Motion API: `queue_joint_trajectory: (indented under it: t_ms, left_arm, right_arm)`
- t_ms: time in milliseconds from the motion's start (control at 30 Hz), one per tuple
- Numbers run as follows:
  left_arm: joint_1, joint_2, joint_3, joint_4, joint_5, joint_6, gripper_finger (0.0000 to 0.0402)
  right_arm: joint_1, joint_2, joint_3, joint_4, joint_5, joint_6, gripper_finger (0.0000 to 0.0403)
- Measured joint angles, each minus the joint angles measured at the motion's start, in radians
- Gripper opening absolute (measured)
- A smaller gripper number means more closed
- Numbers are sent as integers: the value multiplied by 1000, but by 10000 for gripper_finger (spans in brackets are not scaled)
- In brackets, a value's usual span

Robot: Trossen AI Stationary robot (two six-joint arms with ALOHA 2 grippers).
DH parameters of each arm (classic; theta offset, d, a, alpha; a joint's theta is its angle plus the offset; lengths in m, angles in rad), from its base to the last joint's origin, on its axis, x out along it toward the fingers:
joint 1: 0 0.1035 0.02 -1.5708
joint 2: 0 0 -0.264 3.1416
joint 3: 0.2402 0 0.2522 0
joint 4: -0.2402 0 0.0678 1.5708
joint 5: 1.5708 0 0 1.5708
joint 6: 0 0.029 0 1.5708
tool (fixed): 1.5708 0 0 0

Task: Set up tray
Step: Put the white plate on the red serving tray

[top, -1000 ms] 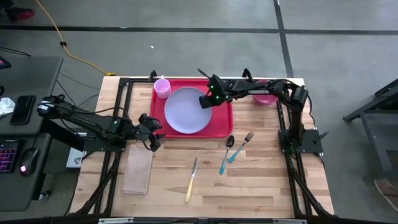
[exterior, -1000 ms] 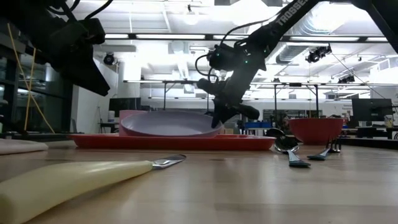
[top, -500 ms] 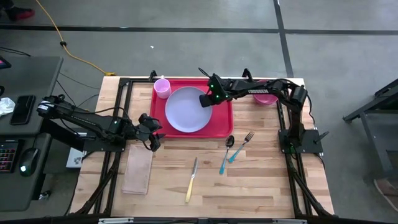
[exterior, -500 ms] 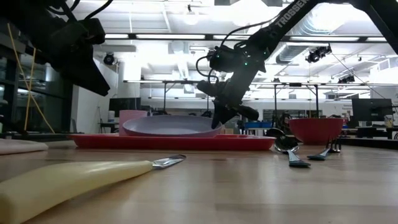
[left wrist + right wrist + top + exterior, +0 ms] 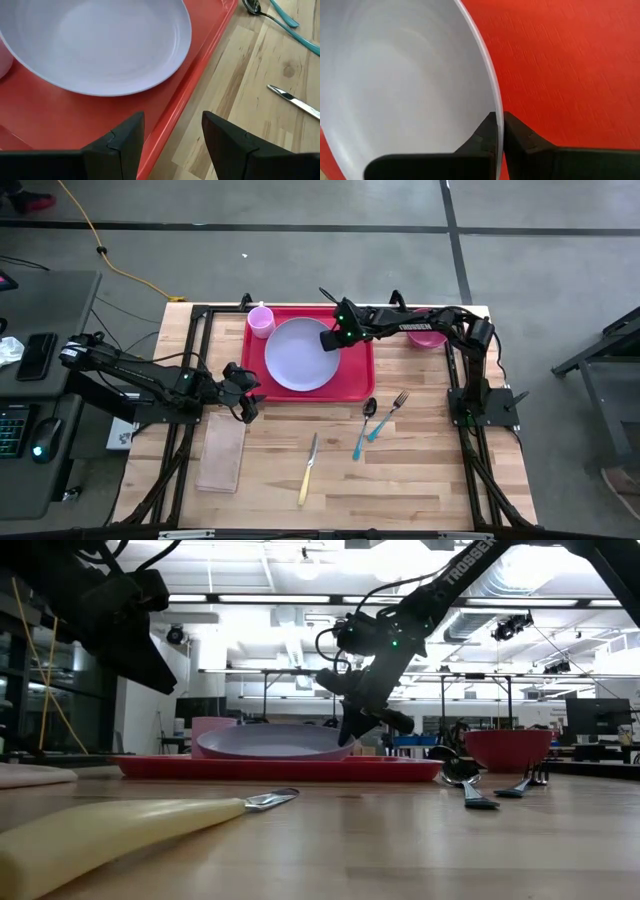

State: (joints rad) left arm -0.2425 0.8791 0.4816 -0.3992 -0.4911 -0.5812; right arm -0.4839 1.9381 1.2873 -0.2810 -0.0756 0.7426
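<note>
Red plastic formed the tray (image 5: pixel 309 352), which was laid flat on the far middle part of the wooden worktop (image 5: pixel 400 470). On it a round lavender plate (image 5: pixel 298 355) was carried, with a small pink cup (image 5: pixel 261 320) stood at the tray's far left corner. The plate's right rim was pinched between the closed fingers of the right gripper (image 5: pixel 331 344), and in the low view that edge (image 5: pixel 335 745) was seen raised slightly above the tray. In the right wrist view the thin rim (image 5: pixel 487 90) was seen clamped between the two dark fingers (image 5: pixel 517 137), with red tray surface beside it.

The left gripper (image 5: pixel 248 402) was held just off the tray's near left corner, its fingers parted and nothing between them; the tray's rim (image 5: pixel 192 82) was seen past them in the left wrist view.

Beside the tray's far right corner a red bowl (image 5: pixel 428 336) was placed. Nearer on the worktop, a spoon (image 5: pixel 365 425) and a fork (image 5: pixel 389 413) with teal handles were laid just apart from each other. A knife with a cream handle (image 5: pixel 308 470) was laid near the middle, and a folded tan napkin (image 5: pixel 222 453) was placed to the left.
</note>
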Motion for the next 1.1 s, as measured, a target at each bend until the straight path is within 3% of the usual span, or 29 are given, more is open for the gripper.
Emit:
queue_joint_trajectory:
  t_ms: [800, 1100]
  left_arm:
    - [0, 0, 0, 0, 0, 0, 230]
    - [0, 0, 0, 0, 4, 0, 230]
  right_arm:
    - [0, 2, 0, 16, 23, -27, 0]
    - [15, 68, 0, 26, -2, -17, 0]
